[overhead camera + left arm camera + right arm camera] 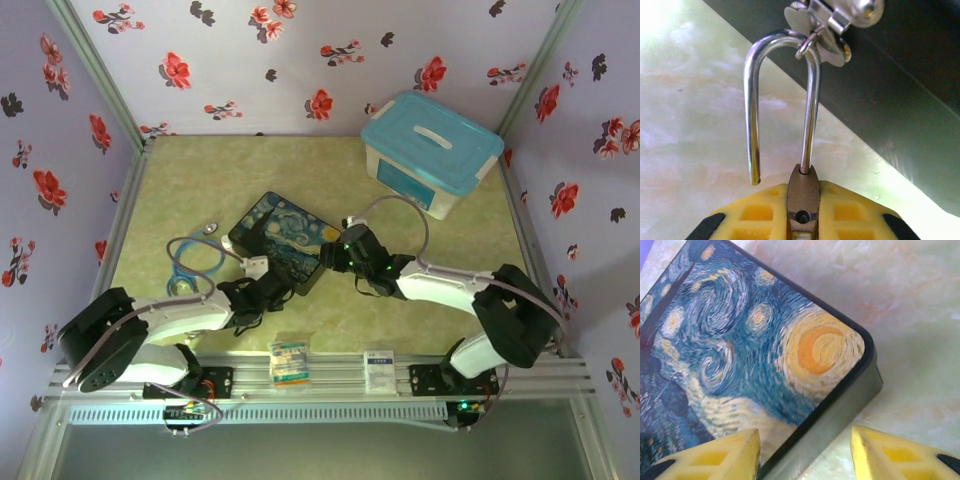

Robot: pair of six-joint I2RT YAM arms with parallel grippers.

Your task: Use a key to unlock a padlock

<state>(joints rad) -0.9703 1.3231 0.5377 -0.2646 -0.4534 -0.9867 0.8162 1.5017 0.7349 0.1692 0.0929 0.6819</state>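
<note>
Silver shackle (752, 110) of the padlock (802, 204), whose body is pinched in the left jaws, stands open but threaded through the tin's (740, 350) clasp (832, 22). A skewed pull could snag it. Right jaws wide, empty, straddling the tin's corner.

Green marbled table (200, 180), Starry Night tin (285, 235), plastic box (430, 150) (turquoise lid)
</note>
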